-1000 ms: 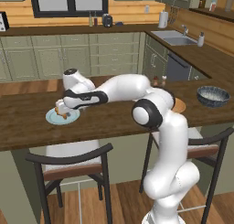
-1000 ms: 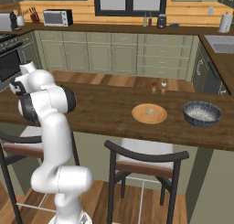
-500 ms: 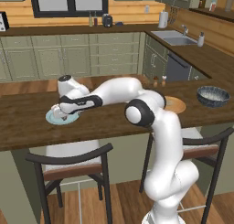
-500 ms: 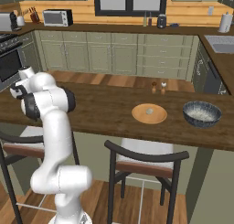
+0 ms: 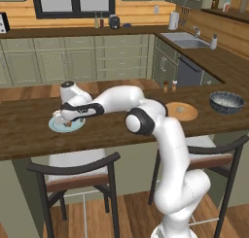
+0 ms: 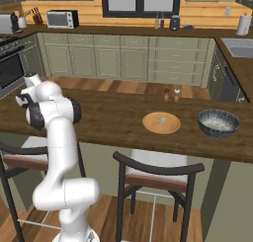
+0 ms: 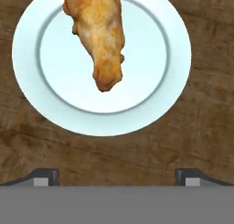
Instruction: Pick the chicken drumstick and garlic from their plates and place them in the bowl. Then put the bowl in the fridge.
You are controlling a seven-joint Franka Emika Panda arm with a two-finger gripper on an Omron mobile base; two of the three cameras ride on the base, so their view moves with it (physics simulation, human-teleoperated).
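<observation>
- You are looking at the golden-brown, lumpy chicken drumstick (image 7: 101, 33) lying on the pale blue glossy round plate (image 7: 171, 88), on the dark wooden surface (image 7: 201, 127).
- It is probably light, firm and greasy; you are best gripping across its thick middle.
- Your end effector (image 7: 114, 176) is hovering above the plate, fingers spread and empty, the drumstick ahead of them.

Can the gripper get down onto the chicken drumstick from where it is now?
Probably yes. In the hand view the gripper has its jaws wide apart above the pale blue plate, and nothing lies between them and the chicken drumstick, though the drumstick sits ahead of the fingertips.
</observation>
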